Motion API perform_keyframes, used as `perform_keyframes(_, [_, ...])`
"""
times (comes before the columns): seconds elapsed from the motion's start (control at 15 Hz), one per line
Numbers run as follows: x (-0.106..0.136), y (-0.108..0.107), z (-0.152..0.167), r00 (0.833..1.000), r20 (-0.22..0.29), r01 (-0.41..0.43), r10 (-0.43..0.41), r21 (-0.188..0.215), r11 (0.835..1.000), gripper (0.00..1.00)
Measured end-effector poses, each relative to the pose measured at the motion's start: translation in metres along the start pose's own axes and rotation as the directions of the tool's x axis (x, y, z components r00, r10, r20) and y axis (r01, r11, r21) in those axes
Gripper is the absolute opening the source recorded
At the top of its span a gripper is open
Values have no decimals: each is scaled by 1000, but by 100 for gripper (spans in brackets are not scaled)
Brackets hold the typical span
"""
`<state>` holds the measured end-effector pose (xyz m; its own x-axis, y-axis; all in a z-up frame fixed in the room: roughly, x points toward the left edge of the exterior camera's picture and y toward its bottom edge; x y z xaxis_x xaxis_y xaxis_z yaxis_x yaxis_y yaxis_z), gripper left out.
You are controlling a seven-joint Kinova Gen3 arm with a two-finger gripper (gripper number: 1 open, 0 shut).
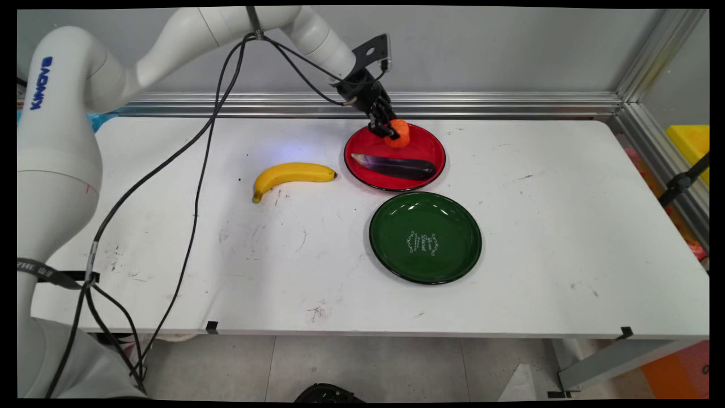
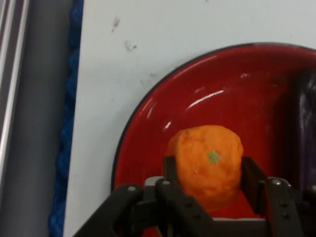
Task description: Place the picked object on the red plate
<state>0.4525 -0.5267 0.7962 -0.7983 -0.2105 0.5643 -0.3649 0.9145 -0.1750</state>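
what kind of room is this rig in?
Likely a robotics lab test cell, not a kitchen: a bare white table framed by aluminium rails, with toy-like food, an orange in the hand and a banana.

**Hidden and cut-off parts**

In the hand view the red plate runs off the right and bottom edges, and the eggplant shows only as a dark blurred strip at the right edge. The orange hides its lower side behind the end effector. In the main view the white lettering on the green plate is too small to read.
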Motion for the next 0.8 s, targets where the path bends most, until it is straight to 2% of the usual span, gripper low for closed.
perform_keyframes(0.8, [-13, 0, 19, 998, -20, 52, -53, -27, 998, 0])
